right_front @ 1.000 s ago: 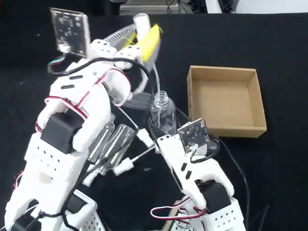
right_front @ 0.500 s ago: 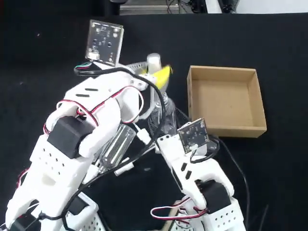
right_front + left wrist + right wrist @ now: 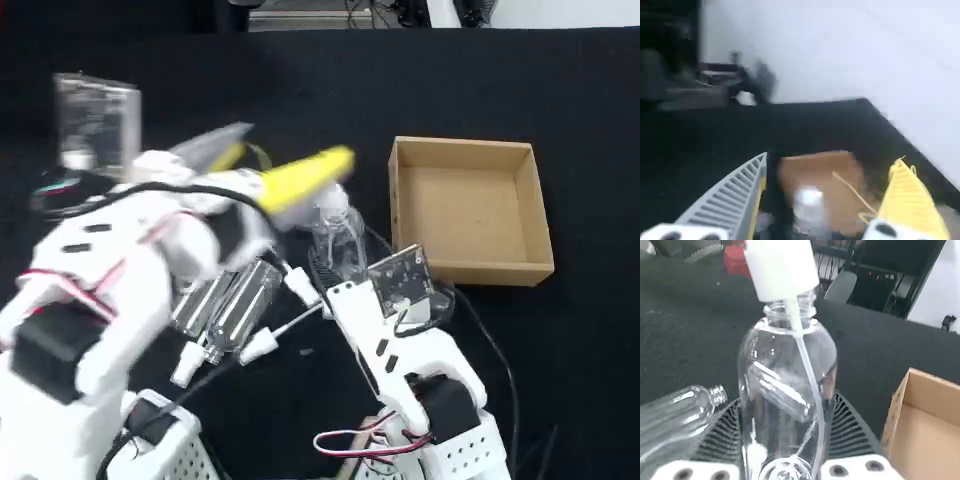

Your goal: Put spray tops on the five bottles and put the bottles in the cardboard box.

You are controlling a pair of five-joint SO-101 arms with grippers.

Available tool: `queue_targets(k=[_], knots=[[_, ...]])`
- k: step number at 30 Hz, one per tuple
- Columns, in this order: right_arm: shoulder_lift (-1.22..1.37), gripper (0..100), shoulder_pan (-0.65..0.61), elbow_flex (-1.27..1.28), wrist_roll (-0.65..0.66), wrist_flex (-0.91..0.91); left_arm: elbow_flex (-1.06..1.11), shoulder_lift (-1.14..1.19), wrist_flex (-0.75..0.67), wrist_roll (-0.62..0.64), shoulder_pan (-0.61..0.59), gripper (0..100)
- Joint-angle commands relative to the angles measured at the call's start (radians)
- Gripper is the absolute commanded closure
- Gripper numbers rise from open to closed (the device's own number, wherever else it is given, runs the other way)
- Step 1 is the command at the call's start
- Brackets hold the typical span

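Nearest us, two clear bottles (image 3: 228,300) lie side by side on the black table (image 3: 560,100), with loose spray tops (image 3: 258,346) beside them. Just beyond, our right gripper (image 3: 785,440) is clamped on an upright bottle (image 3: 785,370). A white spray top (image 3: 782,267) sits on its neck. Our left gripper (image 3: 831,161) hangs above, fingers spread and empty. The cardboard box (image 3: 470,205) stands just beside.
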Motion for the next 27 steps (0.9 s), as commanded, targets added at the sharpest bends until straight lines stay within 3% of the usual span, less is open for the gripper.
queue_targets(k=[1,4,7,11,16,21,27], knots=[[-0.047,98.7,0.138,-0.174,-0.003,0.132,-0.008,-0.028,0.080,-0.137,-0.338,64],[-0.044,98.7,0.307,-0.295,0.003,0.199,0.111,-0.023,0.098,-0.262,-0.515,64],[-0.042,98.7,0.456,-0.355,0.005,0.199,0.298,-0.023,0.040,-0.331,-0.572,64],[0.027,98.7,0.624,-0.446,0.057,0.201,0.575,-0.023,-0.169,-0.307,-0.604,64],[0.297,98.7,0.873,-0.591,0.110,0.166,0.848,-0.023,-0.446,-0.252,-0.582,64],[0.601,98.7,1.109,-0.587,0.118,-0.086,0.961,-0.021,-0.535,-0.130,-0.519,64],[0.911,98.8,1.214,-0.417,0.118,-0.598,1.044,-0.023,-0.592,-0.098,-0.461,64]])
